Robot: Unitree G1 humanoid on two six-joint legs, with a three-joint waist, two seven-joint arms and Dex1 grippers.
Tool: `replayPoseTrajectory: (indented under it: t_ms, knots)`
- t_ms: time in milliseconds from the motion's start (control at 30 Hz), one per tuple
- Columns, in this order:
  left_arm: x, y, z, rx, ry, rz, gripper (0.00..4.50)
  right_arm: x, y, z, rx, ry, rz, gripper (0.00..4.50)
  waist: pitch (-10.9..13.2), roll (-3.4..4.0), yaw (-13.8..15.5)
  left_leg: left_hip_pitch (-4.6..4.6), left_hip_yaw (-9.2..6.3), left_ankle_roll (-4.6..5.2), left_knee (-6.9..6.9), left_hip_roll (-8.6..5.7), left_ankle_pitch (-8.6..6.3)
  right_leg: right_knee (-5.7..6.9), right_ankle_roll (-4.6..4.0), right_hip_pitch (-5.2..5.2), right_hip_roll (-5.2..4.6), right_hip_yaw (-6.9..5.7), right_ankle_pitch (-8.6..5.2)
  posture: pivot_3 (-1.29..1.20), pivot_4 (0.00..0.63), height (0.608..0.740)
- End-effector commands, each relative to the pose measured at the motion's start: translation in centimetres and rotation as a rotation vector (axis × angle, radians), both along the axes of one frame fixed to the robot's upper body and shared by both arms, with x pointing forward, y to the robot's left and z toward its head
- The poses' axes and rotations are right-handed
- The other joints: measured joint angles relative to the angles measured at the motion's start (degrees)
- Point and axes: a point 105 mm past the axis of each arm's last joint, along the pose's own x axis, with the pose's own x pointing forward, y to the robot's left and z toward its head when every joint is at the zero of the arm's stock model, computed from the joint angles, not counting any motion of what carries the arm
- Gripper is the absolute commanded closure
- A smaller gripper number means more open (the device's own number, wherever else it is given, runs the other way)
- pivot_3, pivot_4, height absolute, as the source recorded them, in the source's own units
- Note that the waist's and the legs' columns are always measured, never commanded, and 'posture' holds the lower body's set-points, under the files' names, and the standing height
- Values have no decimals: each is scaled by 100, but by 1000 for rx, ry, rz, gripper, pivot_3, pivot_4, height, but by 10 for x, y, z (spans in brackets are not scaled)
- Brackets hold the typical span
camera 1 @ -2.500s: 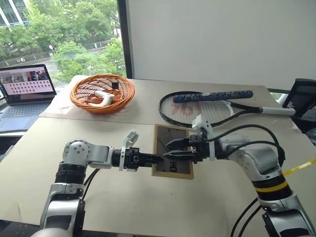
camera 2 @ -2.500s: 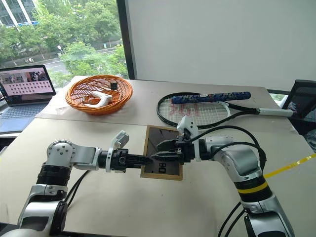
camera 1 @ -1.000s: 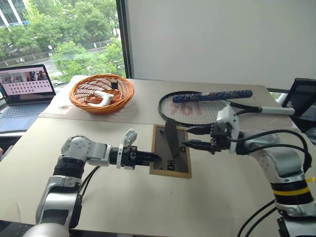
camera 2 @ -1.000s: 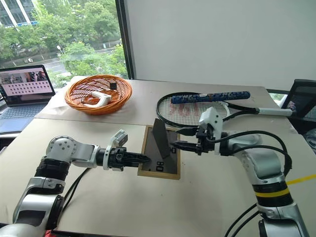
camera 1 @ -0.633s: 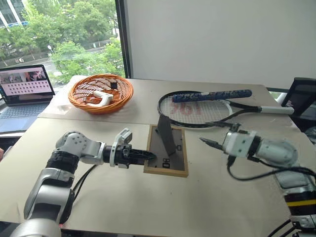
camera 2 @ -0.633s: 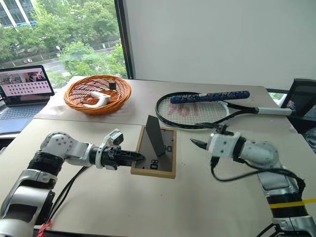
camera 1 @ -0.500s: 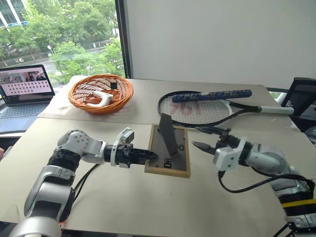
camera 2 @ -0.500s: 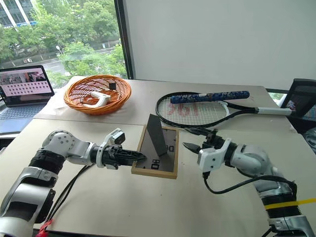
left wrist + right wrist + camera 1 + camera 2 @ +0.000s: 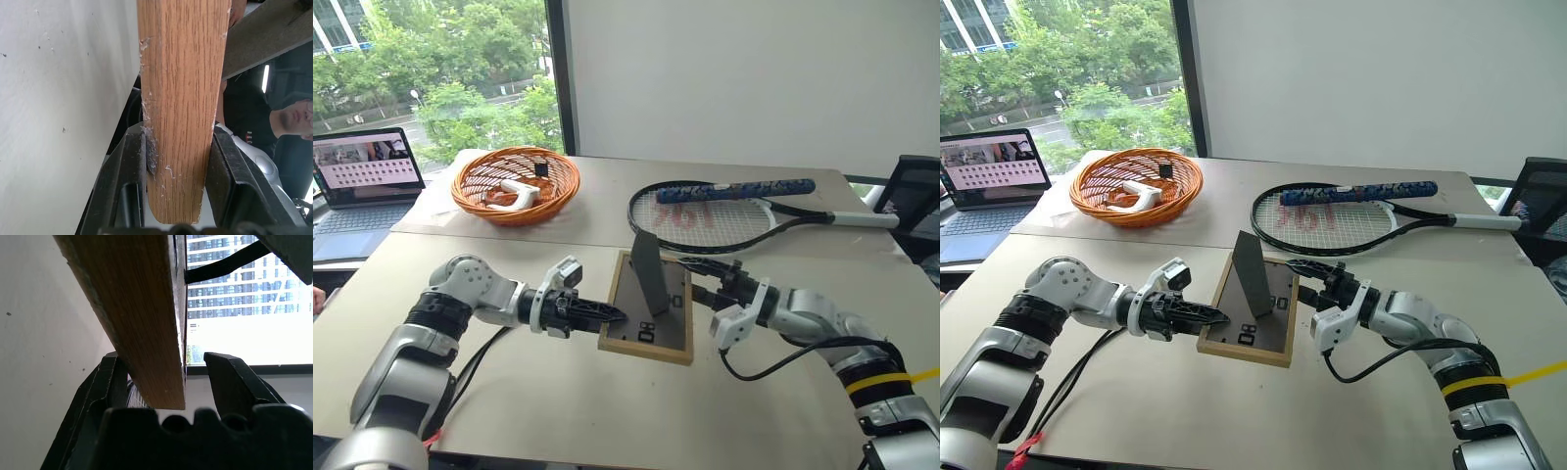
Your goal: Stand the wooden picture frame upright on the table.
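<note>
wooden picture frame (image 9: 648, 308) centre frame, back up, flap raised, one edge lifted | left gripper (image 9: 613, 314) clamps its edge | right gripper (image 9: 1299, 279) fingers straddle opposite edge, unclosed | not yet upright on table (image 9: 558, 392)

Your wooden picture frame (image 9: 647, 311) mid-table (image 9: 558, 411) toward the near edge, tennis racket (image 9: 724, 215) behind it, basket (image 9: 515, 184) at the far-left corner, laptop (image 9: 362, 186) beyond the left edge.

A white wall (image 9: 724, 78) meets a tall window (image 9: 431, 69) showing green trees (image 9: 470, 49)
</note>
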Motion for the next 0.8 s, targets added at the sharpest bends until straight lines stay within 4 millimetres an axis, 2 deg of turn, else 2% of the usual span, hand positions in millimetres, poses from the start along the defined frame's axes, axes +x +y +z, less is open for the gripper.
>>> replayPoseTrajectory:
  t_ms: [33,67,100,167,200,233,267,367,433,500,600,733,800]
  knots:
    - [-3,-1,19,-36,-128,-26,3366,-3,1,18,76,-31,37,2577,1,2,-1,0,-1,0,0,0,1,0,0,1,0,0,0,0,150,721]
    - [-4,1,19,-34,-140,-22,3366,-3,-1,19,84,-30,36,2923,2,5,-1,0,0,0,0,0,1,1,0,1,0,0,0,0,150,721]
    - [-5,3,20,-38,-156,-17,3366,-3,-2,20,92,-28,34,3088,3,5,-12,0,0,0,0,-2,2,2,0,1,-1,0,0,0,150,721]
    - [-6,6,22,-47,-188,-10,3366,-2,-3,22,106,-25,31,3134,3,4,-13,3,-2,-1,-1,-1,2,6,-1,2,0,-1,0,0,150,721]
    - [-6,8,24,-58,-229,3,2368,-2,-3,23,115,-23,29,3135,3,4,-13,4,-4,-2,-1,-1,6,11,-1,2,0,-2,0,0,150,721]
    - [-6,10,27,-68,-254,11,2218,-1,-4,24,124,-21,27,3138,4,3,-11,4,-4,-2,0,-1,7,12,-1,2,0,-2,0,0,150,721]
    - [-6,11,29,-75,-271,17,1789,-1,-4,25,129,-20,26,3235,5,6,-10,4,-6,-2,0,-1,9,13,-1,2,0,-4,0,0,150,721]
    - [6,32,50,-119,-471,158,646,4,-9,36,193,-1,2,3278,6,8,-22,7,-5,-2,2,-3,11,19,-1,4,-2,-3,1,0,150,721]
    - [8,50,56,-75,-621,237,30,10,-13,45,245,26,-14,3278,8,8,-57,9,-5,-2,0,-2,11,23,-3,4,-1,-2,1,0,150,721]
    - [7,62,59,-36,-733,277,0,15,-16,51,302,81,-25,3278,8,9,-106,11,-5,-3,-2,-2,11,25,-4,5,-2,-2,0,0,150,721]
    - [-1,72,58,-11,-864,286,0,25,-12,46,415,369,-19,3278,9,10,-130,20,-5,-3,-3,-2,11,25,-5,15,-3,-2,0,0,150,721]
    - [-6,78,44,83,-1000,301,0,26,2,36,590,954,76,3279,10,11,-121,35,-5,-3,-4,1,11,27,-5,33,-2,-3,0,0,150,721]
    - [-5,77,40,114,-1060,315,0,23,7,31,622,1190,95,3280,11,13,-97,35,-5,-2,-3,1,12,28,-5,32,-2,-3,0,0,150,721]
